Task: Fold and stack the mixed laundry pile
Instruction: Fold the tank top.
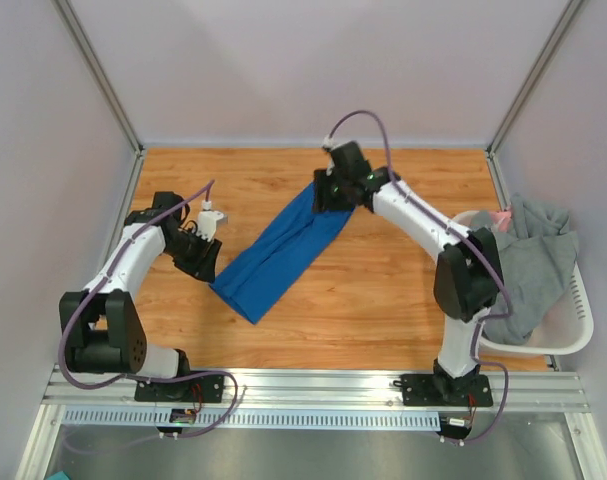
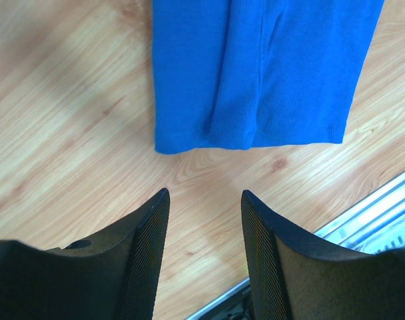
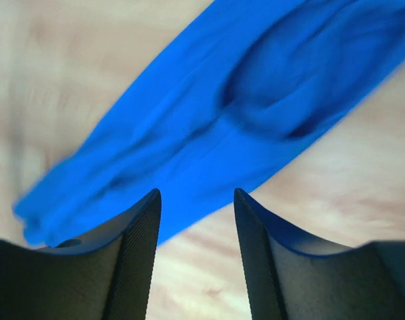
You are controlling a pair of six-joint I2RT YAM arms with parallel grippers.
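A bright blue garment lies folded into a long strip, running diagonally across the wooden table. In the left wrist view its hemmed end lies flat just beyond my left gripper, which is open and empty over bare wood. From above, the left gripper sits just left of the strip's near end. My right gripper hovers over the far end. Its jaws stand apart with nothing between them, and the blue cloth below is blurred. The rest of the laundry pile, a grey garment and a bit of pink, lies in the basket.
A white slotted basket stands at the table's right edge, beside the right arm's base. Grey walls close in the left, back and right sides. A metal rail runs along the near edge.
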